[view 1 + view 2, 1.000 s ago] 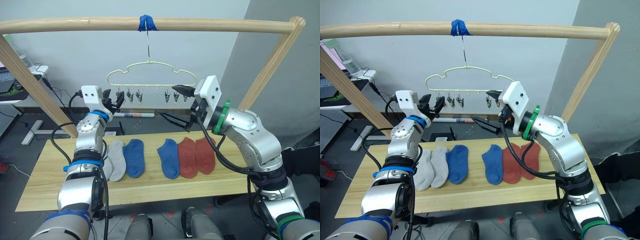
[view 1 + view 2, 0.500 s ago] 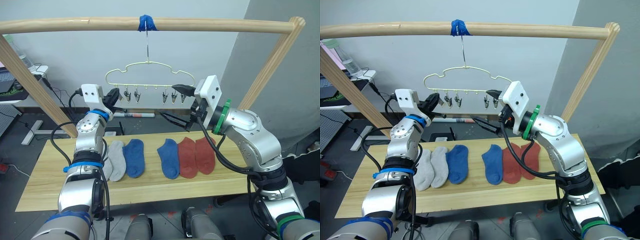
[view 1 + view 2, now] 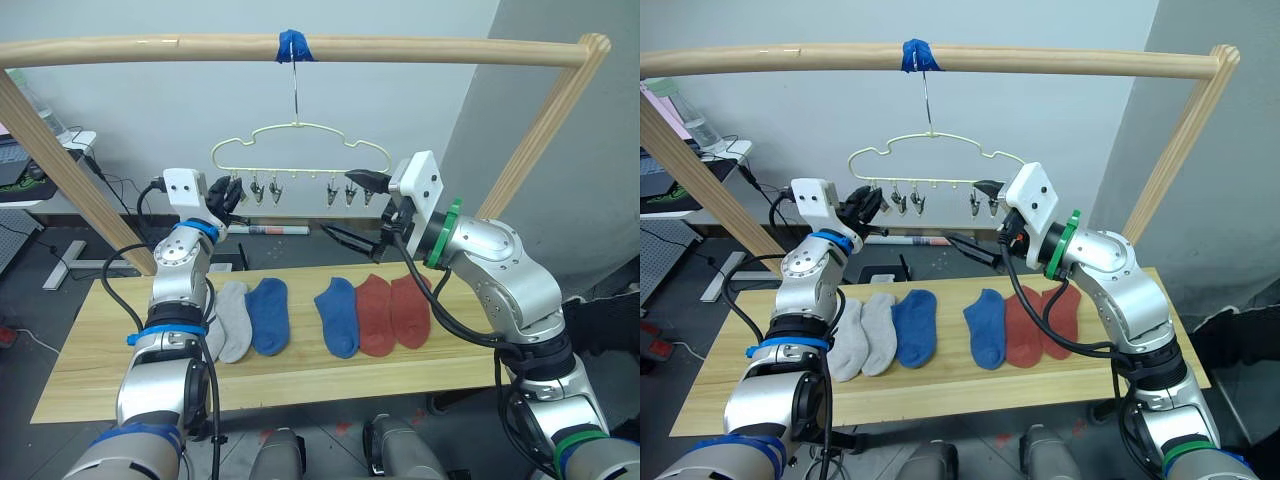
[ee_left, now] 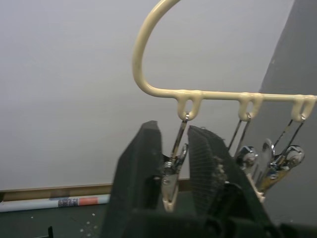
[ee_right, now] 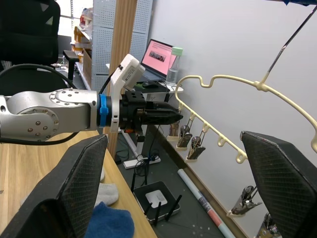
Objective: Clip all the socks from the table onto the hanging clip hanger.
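The main risk is that the clip hanger (image 3: 300, 150), hanging by its thin hook from the taped pole at the upper centre of the frame, is free to swing; a sideways tug from the left claw (image 4: 173, 163) would probably set the whole row of clips rocking or slide the hook along the pole. The clip could also snap out from between the pads if the squeeze is off-centre. No sock is lifted, so an opened clip would have nothing to bite.

The left claw is nearly closed, its two black fingers (image 4: 141, 168) pinching the leftmost metal clip (image 4: 174, 166). The right claw (image 3: 352, 205) is gaping wide at the hanger's right end, gripping nothing. All six socks (image 3: 330, 312) are lying on the counter (image 3: 90, 360), lower centre.
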You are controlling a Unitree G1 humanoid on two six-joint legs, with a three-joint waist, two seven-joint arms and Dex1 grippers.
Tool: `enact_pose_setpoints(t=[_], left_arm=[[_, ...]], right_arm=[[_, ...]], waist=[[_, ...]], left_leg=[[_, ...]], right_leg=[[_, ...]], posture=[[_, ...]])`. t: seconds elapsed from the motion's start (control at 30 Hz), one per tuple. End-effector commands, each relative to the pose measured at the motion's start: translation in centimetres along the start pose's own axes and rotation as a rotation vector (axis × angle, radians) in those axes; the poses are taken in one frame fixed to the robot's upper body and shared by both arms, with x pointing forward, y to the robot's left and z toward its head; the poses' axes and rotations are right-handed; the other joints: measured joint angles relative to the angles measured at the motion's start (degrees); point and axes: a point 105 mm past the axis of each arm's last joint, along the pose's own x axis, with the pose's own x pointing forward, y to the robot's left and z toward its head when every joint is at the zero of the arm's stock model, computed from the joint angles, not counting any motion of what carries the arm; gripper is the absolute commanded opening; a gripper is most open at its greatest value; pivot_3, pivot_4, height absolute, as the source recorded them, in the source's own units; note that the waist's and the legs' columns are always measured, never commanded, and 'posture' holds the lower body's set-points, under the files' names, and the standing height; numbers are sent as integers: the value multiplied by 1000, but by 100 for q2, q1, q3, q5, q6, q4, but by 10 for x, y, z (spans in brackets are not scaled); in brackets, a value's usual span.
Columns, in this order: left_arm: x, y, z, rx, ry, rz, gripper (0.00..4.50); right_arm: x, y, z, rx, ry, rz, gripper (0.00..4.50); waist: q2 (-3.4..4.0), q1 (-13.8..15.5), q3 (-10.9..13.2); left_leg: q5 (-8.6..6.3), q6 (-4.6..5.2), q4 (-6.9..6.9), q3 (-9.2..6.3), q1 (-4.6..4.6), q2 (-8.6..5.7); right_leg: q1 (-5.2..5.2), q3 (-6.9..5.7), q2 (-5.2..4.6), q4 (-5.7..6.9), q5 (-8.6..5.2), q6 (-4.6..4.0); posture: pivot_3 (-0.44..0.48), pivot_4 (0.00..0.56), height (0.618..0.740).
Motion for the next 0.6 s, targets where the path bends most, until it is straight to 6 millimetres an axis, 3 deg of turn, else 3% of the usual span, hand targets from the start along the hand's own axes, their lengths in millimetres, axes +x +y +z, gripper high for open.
enact_pose_setpoints(t=[0.03,0.07,0.6], left_arm=[[3,0,17,27,-53,-3,2276],[3,0,16,21,-50,-6,2561],[4,-8,8,-60,-20,-55,2561]], right_arm=[[-2,-3,12,-32,-46,-11,4500],[-2,-3,12,-32,-45,-11,4500],[-3,-3,11,-39,-41,-13,4500]], waist=[[0,0,0],[0,0,0],[0,-1,0]], left_leg=[[0,0,0,0,0,0],[0,0,0,0,0,0],[0,0,0,0,0,0]], right_leg=[[0,0,0,0,0,0],[0,0,0,0,0,0],[0,0,0,1,0,0]], posture=[[-53,150,740],[-53,150,740],[-56,151,740]])
